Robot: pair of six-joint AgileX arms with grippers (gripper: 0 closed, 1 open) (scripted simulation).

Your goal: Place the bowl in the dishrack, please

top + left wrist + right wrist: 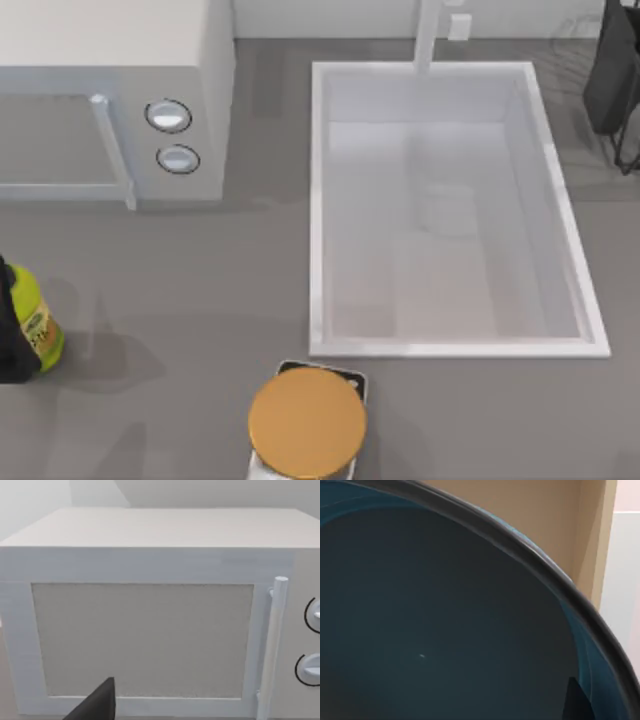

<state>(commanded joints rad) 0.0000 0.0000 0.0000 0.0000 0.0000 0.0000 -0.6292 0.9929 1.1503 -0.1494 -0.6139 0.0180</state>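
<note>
Grey countertop (200,290) bears sink (318,200); bottle (35,325) label unreadable; bowl (445,630) close.

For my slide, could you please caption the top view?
Grey counter with a white microwave, empty sink basin, orange disc, yellow-green bottle and dishrack.

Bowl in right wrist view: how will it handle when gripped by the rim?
The bowl looks rigid and smoothly glazed, so it is probably slippery under the fingers. Its wide, shallow curve suggests it may swing or tilt when held by one edge. Likely breakable if dropped.
</note>
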